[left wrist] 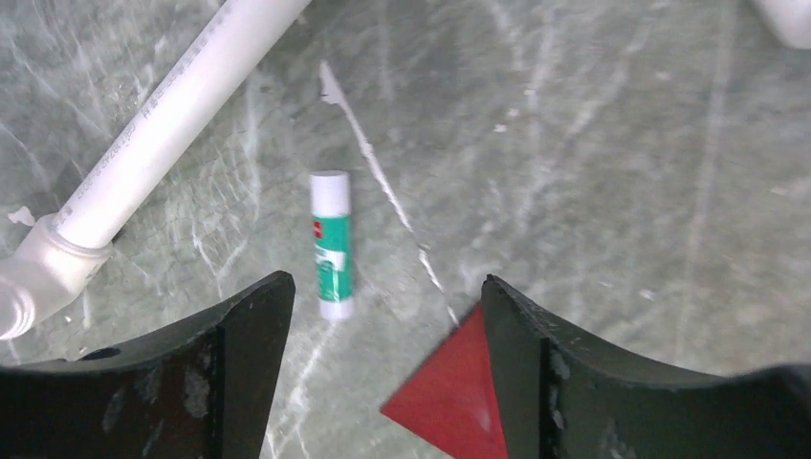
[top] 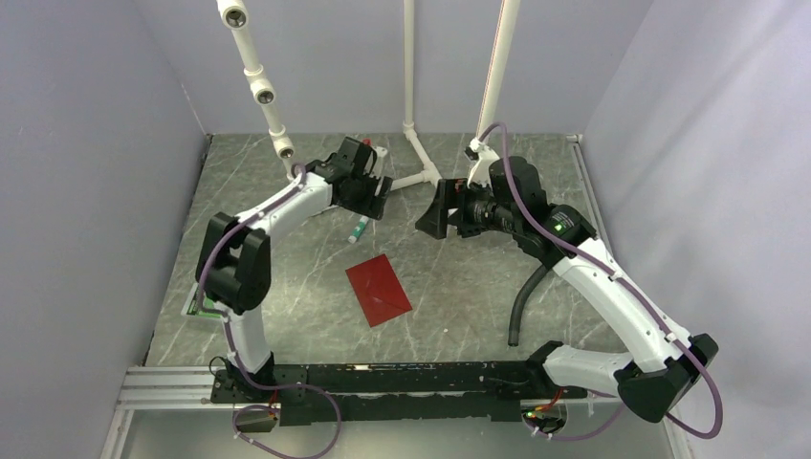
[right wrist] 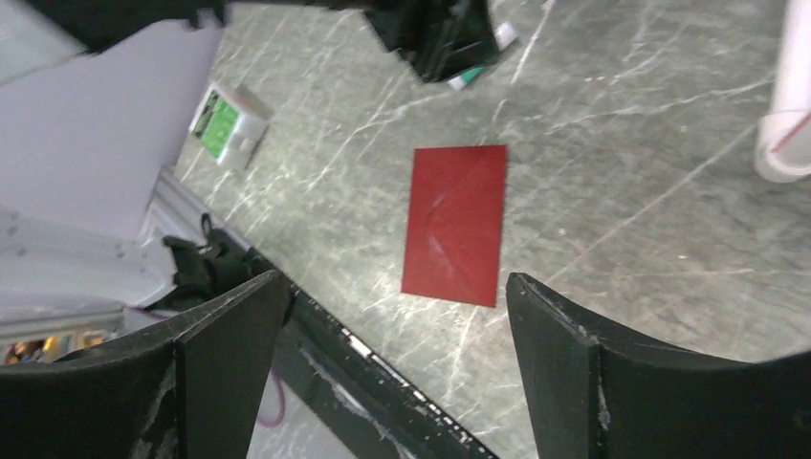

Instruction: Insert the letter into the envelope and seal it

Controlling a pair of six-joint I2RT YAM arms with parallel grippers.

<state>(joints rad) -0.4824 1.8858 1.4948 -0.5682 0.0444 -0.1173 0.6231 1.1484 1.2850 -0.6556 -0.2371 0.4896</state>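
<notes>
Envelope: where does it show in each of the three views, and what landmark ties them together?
Top external: the envelope lies flat near mid-picture, whole.
Left wrist: only one red corner of it shows, at the bottom edge, right of centre.
Right wrist: whole, at mid-picture.
Shared landmark: the glue stick, lying apart from the envelope, off its far end.

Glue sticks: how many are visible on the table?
1. The glue stick lies flat just beyond the red envelope's far corner, below the open left gripper. Others may be hidden.
</notes>
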